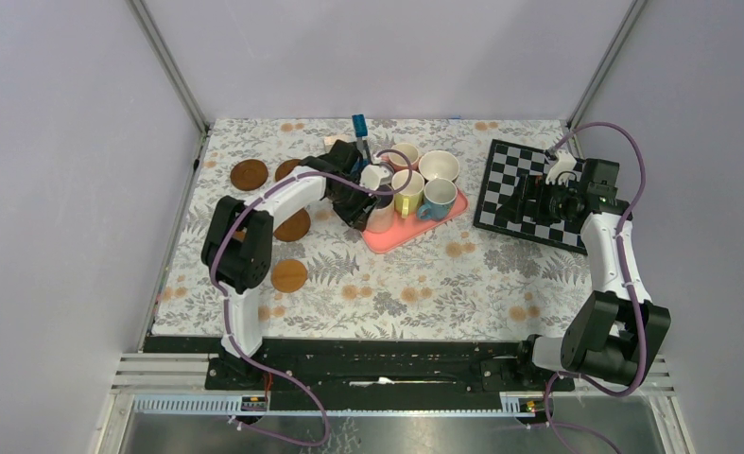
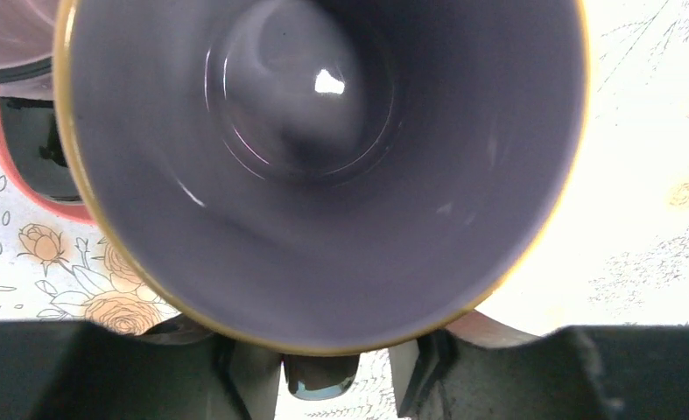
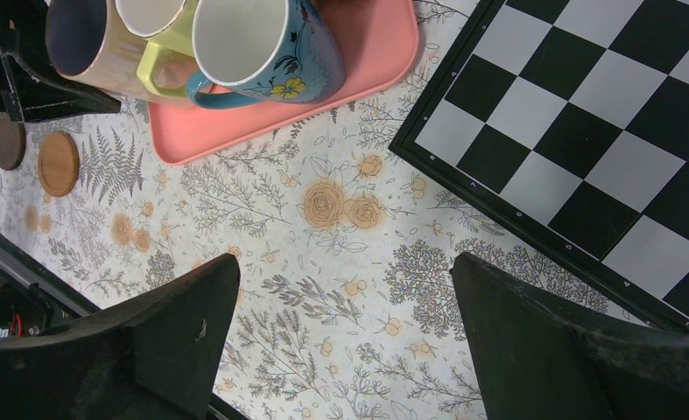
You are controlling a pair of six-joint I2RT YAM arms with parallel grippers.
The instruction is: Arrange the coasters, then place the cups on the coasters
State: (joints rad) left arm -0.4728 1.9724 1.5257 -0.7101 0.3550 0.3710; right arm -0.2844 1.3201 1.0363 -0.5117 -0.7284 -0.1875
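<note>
Several cups stand crowded on a pink tray point(image 1: 415, 233). One is wide and white point(image 1: 439, 165), one yellow point(image 1: 407, 192), one light blue point(image 1: 437, 197) point(image 3: 262, 44). My left gripper point(image 1: 361, 210) point(image 2: 323, 378) is at the tray's near left corner, against a pale pink cup point(image 1: 380, 216) whose mauve inside point(image 2: 323, 175) fills the left wrist view. Its fingers point(image 2: 235, 376) straddle a dark piece under the rim, their tips hidden. Round brown coasters point(image 1: 249, 173) point(image 1: 289, 275) point(image 3: 58, 163) lie on the cloth to the left. My right gripper point(image 1: 524, 203) point(image 3: 340, 332) hangs open over the chessboard's edge.
A black-and-white chessboard point(image 1: 528, 194) point(image 3: 586, 131) lies at the right, under the right arm's wrist. A blue upright object point(image 1: 359, 128) stands behind the tray. The left arm point(image 1: 283, 199) stretches over one coaster point(image 1: 295, 227). The floral cloth point(image 1: 424, 284) covers the table.
</note>
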